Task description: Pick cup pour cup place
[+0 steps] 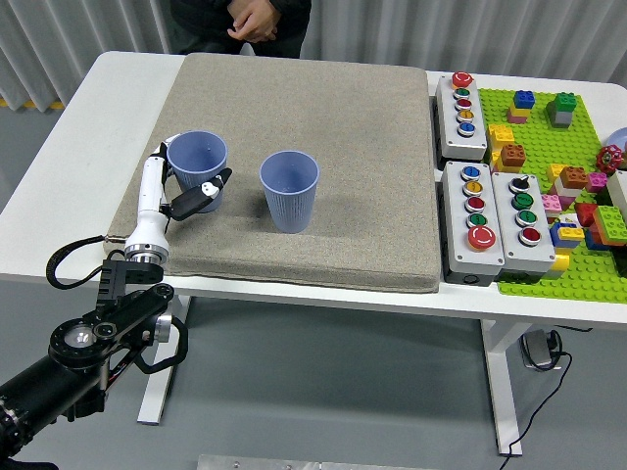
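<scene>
- left hand (181,191) wrapped around a blue cup (197,164) on the grey mat (323,127)
- second blue cup (289,190) stands upright just to its right

White table (59,176) under beige mat (323,127)

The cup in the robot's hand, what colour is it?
The cup is pale blue-lilac; the head view shows it clearly.

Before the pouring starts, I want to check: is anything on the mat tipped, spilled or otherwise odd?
Nothing stands out. Both blue cups stand upright on the grey mat: the left cup inside the left hand, the right cup free. No spill shows.
</scene>
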